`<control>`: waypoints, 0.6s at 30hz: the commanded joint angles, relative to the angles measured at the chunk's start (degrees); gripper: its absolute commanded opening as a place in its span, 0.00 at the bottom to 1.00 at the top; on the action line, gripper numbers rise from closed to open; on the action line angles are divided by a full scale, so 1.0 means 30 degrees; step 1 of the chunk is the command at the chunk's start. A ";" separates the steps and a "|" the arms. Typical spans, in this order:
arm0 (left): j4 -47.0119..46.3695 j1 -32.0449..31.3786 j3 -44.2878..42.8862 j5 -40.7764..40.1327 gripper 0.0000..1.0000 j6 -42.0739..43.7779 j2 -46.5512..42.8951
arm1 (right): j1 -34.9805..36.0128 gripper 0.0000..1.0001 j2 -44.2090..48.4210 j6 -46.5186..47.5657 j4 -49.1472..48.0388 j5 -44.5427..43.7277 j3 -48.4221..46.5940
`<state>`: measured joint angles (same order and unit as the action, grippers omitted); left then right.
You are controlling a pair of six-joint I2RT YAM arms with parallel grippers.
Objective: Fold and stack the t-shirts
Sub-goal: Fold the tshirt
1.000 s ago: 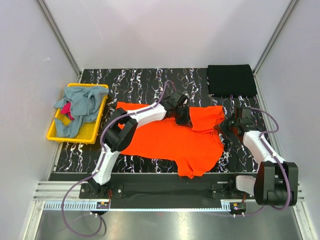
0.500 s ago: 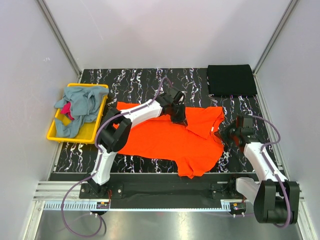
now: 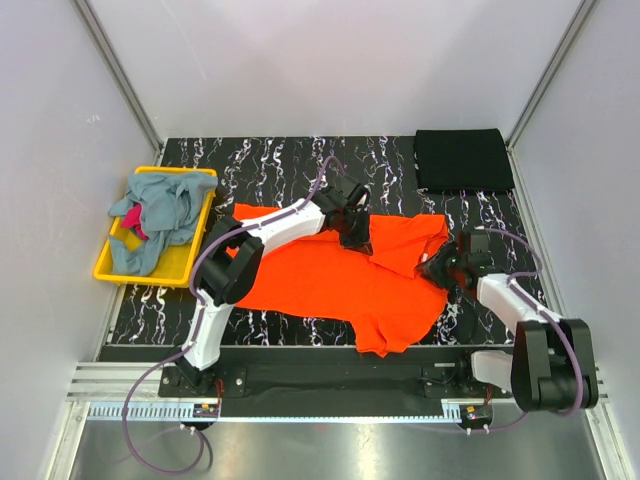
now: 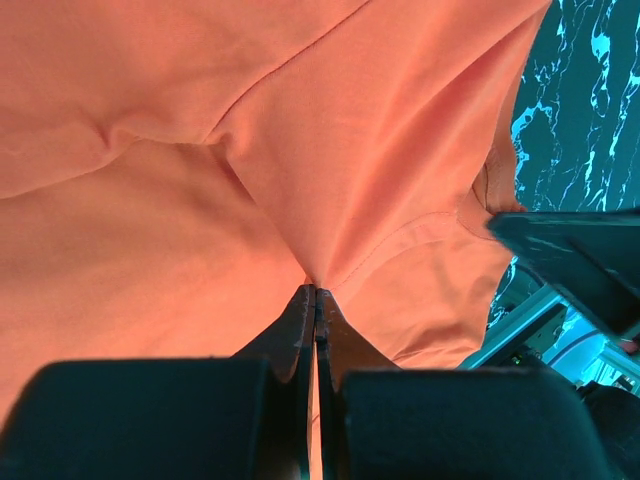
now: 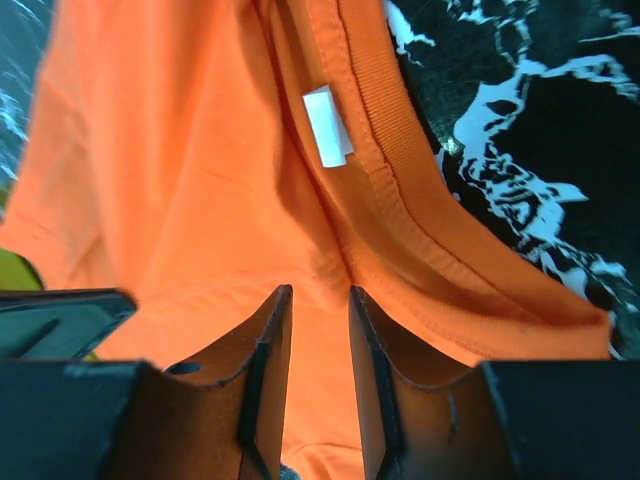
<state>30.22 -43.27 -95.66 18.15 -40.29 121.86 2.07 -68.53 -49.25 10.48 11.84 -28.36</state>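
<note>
Nearest the arm bases, one lobe of the orange t-shirt point(image 3: 330, 285) reaches toward the near table edge. The rest lies spread mid-table, slightly right of centre, on the black white-veined table point(image 3: 270, 160).

Right gripper point(image 3: 437, 268): jaws parted by a narrow gap, poised over the shirt's neck opening. Cannot tell whether the tips touch cloth. Nothing clamped.

Left gripper point(image 3: 358, 238): further back, jaws pressed together on a pinch of orange cloth, with folds fanning out from the tips.

Step in hand (judgement): take a second hold at the neck, ready for the fold.
- Close the right jaws on the collar band point(image 5: 400, 190), which is thicker and less likely to slip than single jersey.
- Raise both arms only once both holds are firm, level and together, so the fold line runs straight.
- Keep low to avoid dragging the near lobe.

Materials: the orange shirt is soft matte knit that creases readily. Its collar is ribbed, with stitched seams. A small white tag point(image 5: 327, 127) sits inside, flat and rectangular.

Left, further back: a rigid yellow bin point(image 3: 185, 268) holds a crumpled grey-blue shirt point(image 3: 165, 205) with some magenta cloth point(image 3: 131, 220) showing.

Far right corner: a black t-shirt point(image 3: 463, 160), folded into a flat rectangle.
</note>
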 commanded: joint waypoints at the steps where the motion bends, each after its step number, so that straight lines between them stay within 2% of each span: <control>1: -0.0053 0.0008 -0.0253 -0.0221 0.00 0.0335 -0.0133 | 0.0395 0.36 -0.1235 0.0861 -0.1823 0.0244 -0.0390; 8: -0.0024 0.0037 -0.0663 -0.0133 0.00 0.0335 0.0160 | 0.1040 0.37 -0.2848 0.1038 -0.2643 -0.0166 -0.0508; 11: -0.0024 0.0037 -0.0722 -0.0103 0.00 0.0306 0.0277 | 0.1099 0.34 -0.3025 0.0892 -0.2936 -0.0137 -0.0479; 12: -0.0024 0.0008 -0.0751 -0.0103 0.00 0.0335 0.0277 | 0.1157 0.24 -0.2967 0.0862 -0.2966 -0.0137 -0.0421; 14: -0.0024 0.0008 -0.0809 -0.0103 0.00 0.0306 0.0336 | 0.1128 0.14 -0.2645 0.0803 -0.2966 -0.0166 -0.0420; 16: -0.0024 0.0037 -0.0897 -0.0162 0.00 0.0393 0.0365 | 0.1157 0.07 -0.2004 0.0686 -0.2734 -0.0195 -0.0449; 18: 0.0093 0.0037 -0.0985 -0.0307 0.00 0.0423 0.0307 | 0.1157 0.06 -0.1243 0.0569 -0.2149 -0.0486 -0.0479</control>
<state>30.39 -43.27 -95.68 18.13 -40.14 122.13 5.02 -76.12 -47.33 4.12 11.81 -28.58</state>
